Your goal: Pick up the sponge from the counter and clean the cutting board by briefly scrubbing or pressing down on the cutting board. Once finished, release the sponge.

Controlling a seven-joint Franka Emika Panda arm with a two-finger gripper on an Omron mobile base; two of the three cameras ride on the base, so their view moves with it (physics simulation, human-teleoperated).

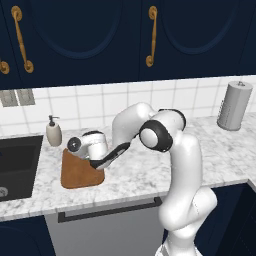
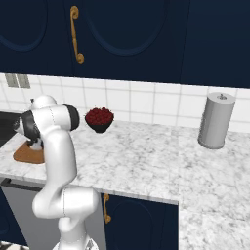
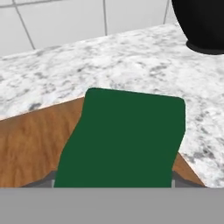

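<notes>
Sponge [image 3: 122, 140], seemingly tool-held, over cutting board [image 3: 30, 148].

Two base cameras look forward and down over the arm from behind, left and right, sharing the marble worktop [image 1: 145, 172] and cutting board [image 1: 75, 175], while the hand camera peers closely at the sponge [image 3: 124, 140].

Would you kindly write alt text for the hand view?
A dark green sponge is held in the claw, over a brown wooden cutting board. Beyond lie the white marble counter, a tiled wall and part of a black bowl.
</notes>
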